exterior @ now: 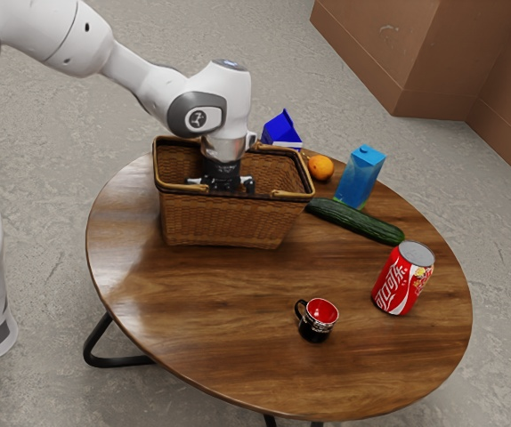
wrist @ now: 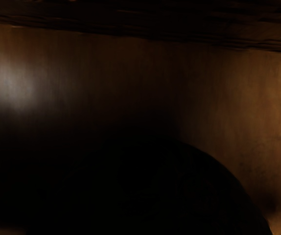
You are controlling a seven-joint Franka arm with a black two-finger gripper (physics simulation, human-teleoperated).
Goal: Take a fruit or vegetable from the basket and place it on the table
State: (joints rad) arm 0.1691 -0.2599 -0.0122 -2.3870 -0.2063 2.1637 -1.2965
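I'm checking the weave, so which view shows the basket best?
The exterior view, where the basket shows from rim to base, its woven side well lit. The wrist view shows dim brown surfaces, probably the basket's inside.

My exterior view: bright, even light; pale sheen on the table, toward the exterior view's left; shade inside the basket. My wrist view: very dim; one whitish glare on a brown surface; one rounded shape, nearly black.
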